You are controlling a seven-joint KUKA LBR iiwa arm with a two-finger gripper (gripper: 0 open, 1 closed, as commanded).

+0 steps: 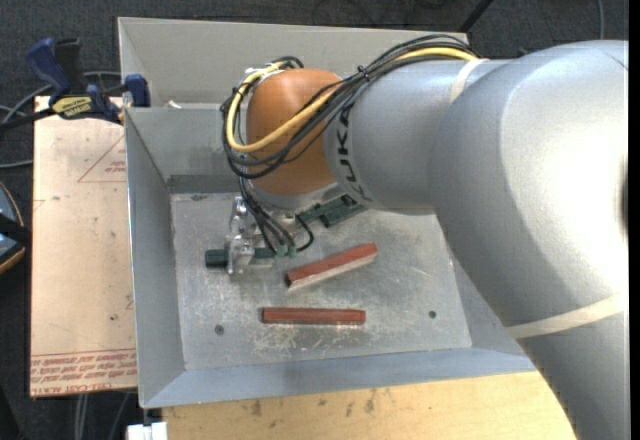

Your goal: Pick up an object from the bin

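A small dark block (pixel 215 257) lay near the left wall of the bin (pixel 150 228). A slanted red-brown bar (pixel 331 266) lay in the middle. A second bar (pixel 313 316) lay nearer the front edge.

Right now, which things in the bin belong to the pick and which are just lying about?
Job: gripper; small dark piece right beside it, likely the pick.
Lying about: tilted brown bar; flat brown bar in front of it.

Bin (pixel 150 228): grey sheet metal, matt, floor scuffed and scratched. Upper bar (pixel 332 265) and lower bar (pixel 313 316): reddish-brown, matt, possibly wood. Arm shell (pixel 480 138): smooth satin grey. Wrist cover (pixel 290 128): glossy, smooth orange.
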